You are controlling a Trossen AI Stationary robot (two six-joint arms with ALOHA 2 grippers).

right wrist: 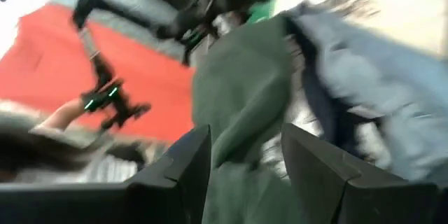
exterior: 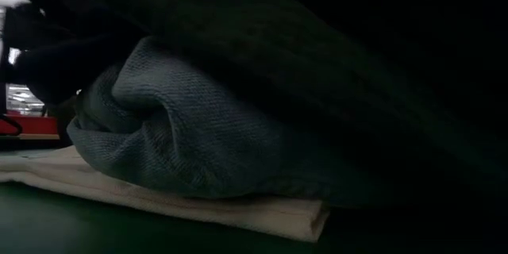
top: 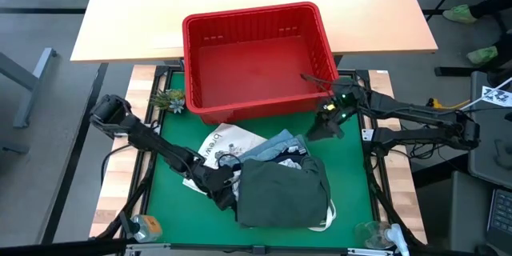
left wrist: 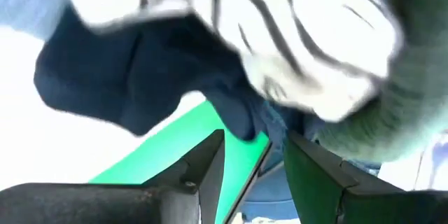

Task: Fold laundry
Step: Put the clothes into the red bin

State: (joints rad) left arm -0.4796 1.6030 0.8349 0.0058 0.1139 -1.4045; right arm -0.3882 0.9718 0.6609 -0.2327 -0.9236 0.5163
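Observation:
The laundry lies heaped on the green mat. A dark olive garment is on top, with light blue denim behind it. In the left wrist view a navy piece and a white dark-printed piece show close ahead, with olive cloth beside them. My left gripper is open at the heap's left edge, with bare mat showing between its fingers. My right gripper is open in the air by the red basket's near right corner, facing the heap.
A red slotted basket stands at the mat's far edge, with a wooden table behind it. A white printed tote bag lies under the heap. Small objects sit at the mat's far left and near corners.

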